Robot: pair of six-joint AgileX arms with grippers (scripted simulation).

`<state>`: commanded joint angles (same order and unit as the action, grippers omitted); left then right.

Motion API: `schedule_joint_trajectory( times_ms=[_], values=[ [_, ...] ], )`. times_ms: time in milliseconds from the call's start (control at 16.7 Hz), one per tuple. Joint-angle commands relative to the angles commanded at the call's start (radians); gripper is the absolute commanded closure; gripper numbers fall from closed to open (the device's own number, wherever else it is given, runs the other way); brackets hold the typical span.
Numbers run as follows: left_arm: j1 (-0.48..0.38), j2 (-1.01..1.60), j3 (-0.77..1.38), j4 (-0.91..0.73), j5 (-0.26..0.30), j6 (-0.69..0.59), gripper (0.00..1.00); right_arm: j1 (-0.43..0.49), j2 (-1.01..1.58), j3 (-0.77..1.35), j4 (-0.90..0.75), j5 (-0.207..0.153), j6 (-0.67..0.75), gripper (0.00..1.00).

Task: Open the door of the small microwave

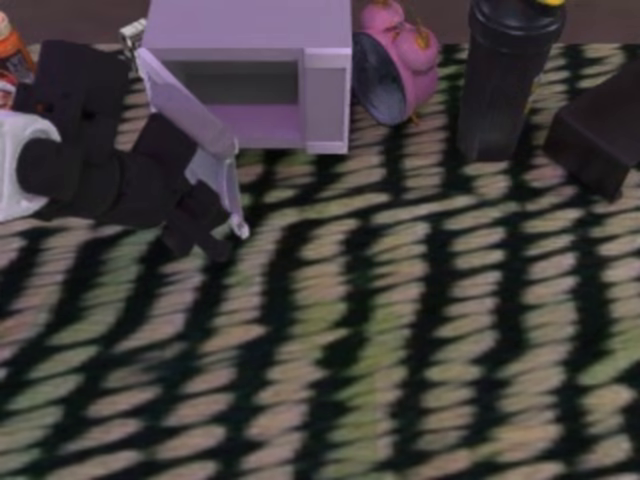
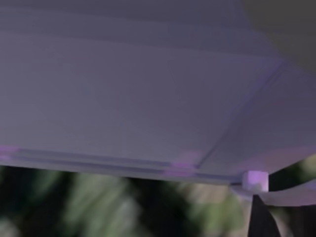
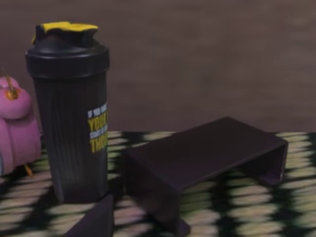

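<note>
the small microwave [image 1: 250, 70] stands at the far edge of the table [image 1: 400, 350], left of centre in the top view, its front facing the near side. its door [image 1: 190, 135] is partly open, hinged on the left edge of the microwave and angled toward the near side and slightly right, so the purple-tinted cavity [image 1: 240, 100] lies open to view. the white bar handle [image 1: 232, 195] runs along the free edge of the door, the edge farthest from the microwave.

the left gripper [image 1: 222, 222] is at that free edge, on the near-left side of the microwave, its dark fingers reaching the handle; whether they are pinching the bar or only lying against it, i cannot tell. the left arm stretches away from the microwave's left side. in the left wrist view the pale door panel [image 2: 123, 98] fills most of the picture, with a small white block [image 2: 255, 180] of the handle at its edge and the patterned table [image 2: 98, 207] below.

just to the right of the microwave stands a pink alarm clock [image 1: 395, 60], tilted, and farther right of it a tall black shaker bottle [image 1: 505, 70] with a yellow cap. a black low stand [image 1: 595, 135] sits beyond the bottle, well apart from the microwave. the right wrist view shows the bottle [image 3: 74, 113], the stand [image 3: 207, 158] and part of the clock [image 3: 17, 128]; of the right gripper only one dark fingertip [image 3: 94, 219] shows, and i cannot tell how its fingers stand.
</note>
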<state>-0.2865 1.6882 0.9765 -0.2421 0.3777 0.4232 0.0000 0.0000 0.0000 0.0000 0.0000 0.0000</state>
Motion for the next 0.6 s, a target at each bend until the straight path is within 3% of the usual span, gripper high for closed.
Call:
schedule_joint_trajectory(
  times_ms=[600],
  values=[
    [0.034,-0.003,0.006,-0.028,0.036,0.069,1.00,0.000,0.000,0.000,0.000,0.000,0.000,0.00]
  ],
)
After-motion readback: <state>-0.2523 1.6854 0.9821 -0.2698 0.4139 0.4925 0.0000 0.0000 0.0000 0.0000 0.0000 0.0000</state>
